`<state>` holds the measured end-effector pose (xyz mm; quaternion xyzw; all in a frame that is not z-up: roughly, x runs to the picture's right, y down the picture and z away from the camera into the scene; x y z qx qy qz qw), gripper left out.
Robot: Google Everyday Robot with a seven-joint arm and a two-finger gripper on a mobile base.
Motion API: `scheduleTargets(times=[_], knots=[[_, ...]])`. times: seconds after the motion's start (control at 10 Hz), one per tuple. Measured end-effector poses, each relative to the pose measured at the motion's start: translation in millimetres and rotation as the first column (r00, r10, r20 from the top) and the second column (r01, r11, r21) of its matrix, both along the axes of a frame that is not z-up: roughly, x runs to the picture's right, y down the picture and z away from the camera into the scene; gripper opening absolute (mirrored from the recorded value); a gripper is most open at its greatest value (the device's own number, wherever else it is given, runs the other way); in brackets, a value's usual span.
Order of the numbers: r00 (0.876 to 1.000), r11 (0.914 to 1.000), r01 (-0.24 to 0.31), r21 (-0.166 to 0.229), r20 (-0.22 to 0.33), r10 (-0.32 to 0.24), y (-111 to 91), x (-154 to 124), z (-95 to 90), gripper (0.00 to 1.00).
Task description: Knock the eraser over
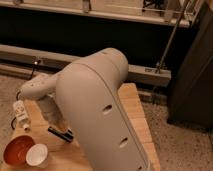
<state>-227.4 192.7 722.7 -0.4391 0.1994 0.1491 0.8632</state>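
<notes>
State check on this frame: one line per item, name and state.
end effector: low over the wooden table, near its left side.
eraser: dark block at the end effector, partly hidden by the arm; upright or toppled cannot be told.
white cup: upright, mouth up, front left.
red-brown bowl: upright, touching the cup's left side.
white object: lying at the table's left edge.
wooden table: bare at the right.

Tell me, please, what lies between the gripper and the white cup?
In the camera view, part of the eraser and bare wooden table lie between the gripper, low over the table's left side, and the white cup.
</notes>
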Motion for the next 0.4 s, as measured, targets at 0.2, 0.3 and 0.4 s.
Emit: scheduleTargets(times=[0.2, 0.3, 0.4], knots=[[0.991, 0.9864, -0.131, 0.099, 0.035, 0.128, -30.0, -23.9, 13.7, 0.00], [0.976, 0.9609, -0.218, 0.170, 0.045, 0.214, -51.3, -25.6, 20.4, 0.04], [0.953, 0.9233, -0.302, 0.238, 0.057, 0.297, -74.5, -22.4, 25.7, 0.06]])
